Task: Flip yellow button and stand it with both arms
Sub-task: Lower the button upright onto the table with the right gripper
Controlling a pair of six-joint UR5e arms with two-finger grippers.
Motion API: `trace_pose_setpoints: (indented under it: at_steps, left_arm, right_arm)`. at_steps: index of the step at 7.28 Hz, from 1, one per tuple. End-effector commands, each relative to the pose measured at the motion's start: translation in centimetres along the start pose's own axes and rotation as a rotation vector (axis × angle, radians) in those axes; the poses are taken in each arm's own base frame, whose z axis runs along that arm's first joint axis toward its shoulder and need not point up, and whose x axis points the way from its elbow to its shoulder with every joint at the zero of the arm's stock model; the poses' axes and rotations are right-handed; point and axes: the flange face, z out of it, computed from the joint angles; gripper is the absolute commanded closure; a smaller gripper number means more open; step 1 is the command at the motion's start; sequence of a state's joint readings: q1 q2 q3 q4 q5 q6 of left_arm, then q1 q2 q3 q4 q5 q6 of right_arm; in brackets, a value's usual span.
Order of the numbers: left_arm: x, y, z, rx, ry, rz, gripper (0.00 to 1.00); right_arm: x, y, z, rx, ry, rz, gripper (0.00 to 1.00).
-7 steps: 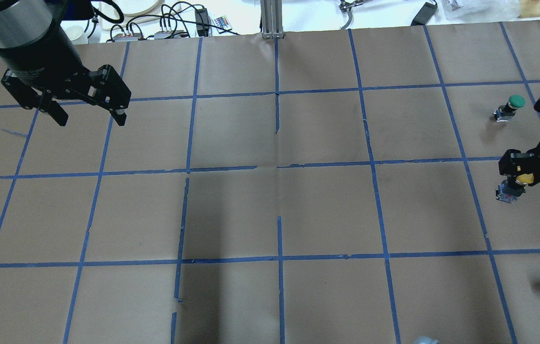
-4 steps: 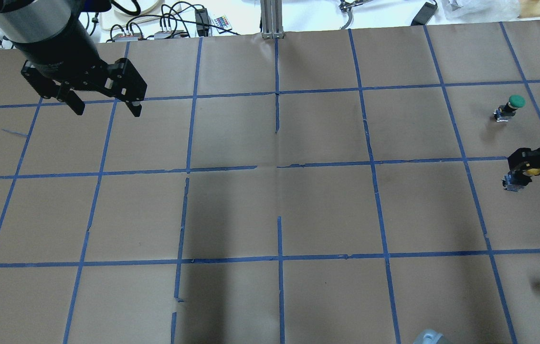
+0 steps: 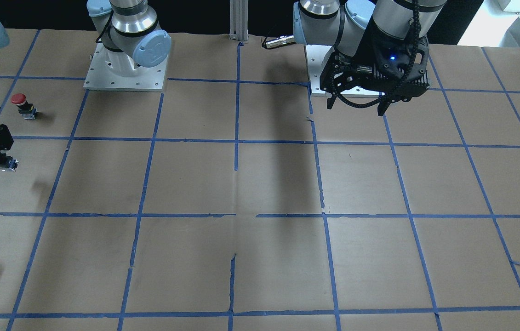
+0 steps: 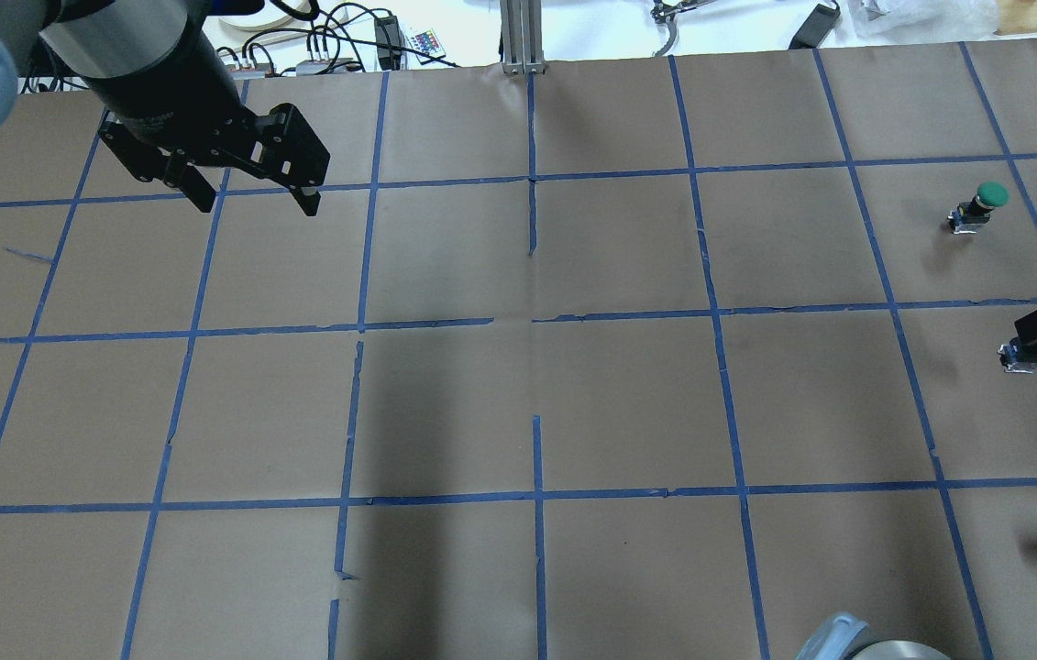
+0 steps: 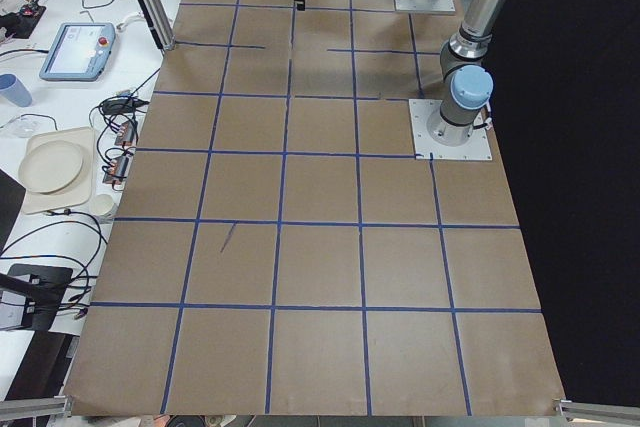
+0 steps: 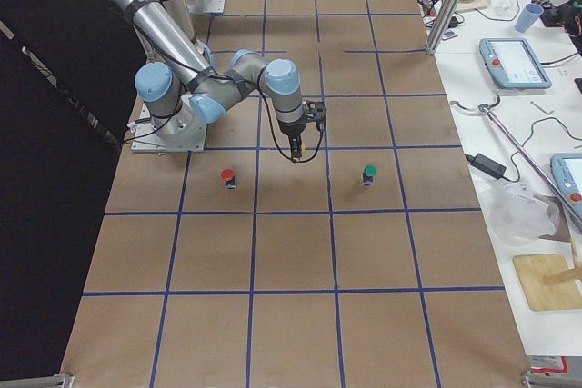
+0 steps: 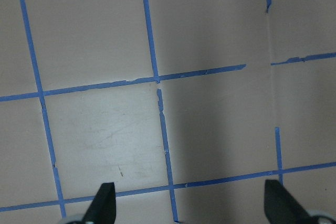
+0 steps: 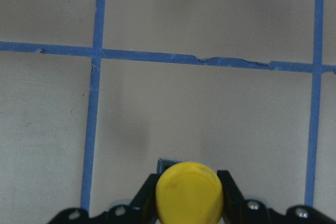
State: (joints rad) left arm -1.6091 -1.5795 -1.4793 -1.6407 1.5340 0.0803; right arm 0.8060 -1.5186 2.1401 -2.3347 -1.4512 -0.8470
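Yellow button [image 8: 189, 192] aloft, pinched by right hand [image 8: 187, 182]; left hand [image 4: 257, 203] hovering, spread.

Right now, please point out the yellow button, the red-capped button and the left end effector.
yellow button [image 8: 189, 190]: right wrist-mounted view, on its round yellow cap.
red-capped button [image 3: 18, 98]: exterior front-facing view, on its red cap.
left end effector [image 4: 257, 206]: overhead exterior view, midway between its open fingertips.
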Motion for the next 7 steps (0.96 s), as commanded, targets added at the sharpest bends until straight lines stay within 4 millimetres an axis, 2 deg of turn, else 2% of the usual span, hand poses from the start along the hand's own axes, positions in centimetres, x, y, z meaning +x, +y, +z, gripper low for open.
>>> trace_pose_setpoints:
  at_steps: [1, 4, 7]
  left_arm:
    - [0.1, 0.0, 0.1, 0.0, 0.008, 0.001, 0.0]
    - [-0.1, 0.0, 0.0, 0.003, 0.009, -0.002, 0.0]
    - [-0.1, 0.0, -0.2, 0.006, 0.009, -0.003, 0.0]
  right_arm:
    - [2.8, 1.1, 2.0, 0.005, -0.006, -0.011, 0.81]
    - [3.2, 1.6, 3.3, -0.015, -0.03, -0.001, 0.8]
    - [2.9, 1.9, 3.5, -0.021, -0.035, -0.002, 0.73]
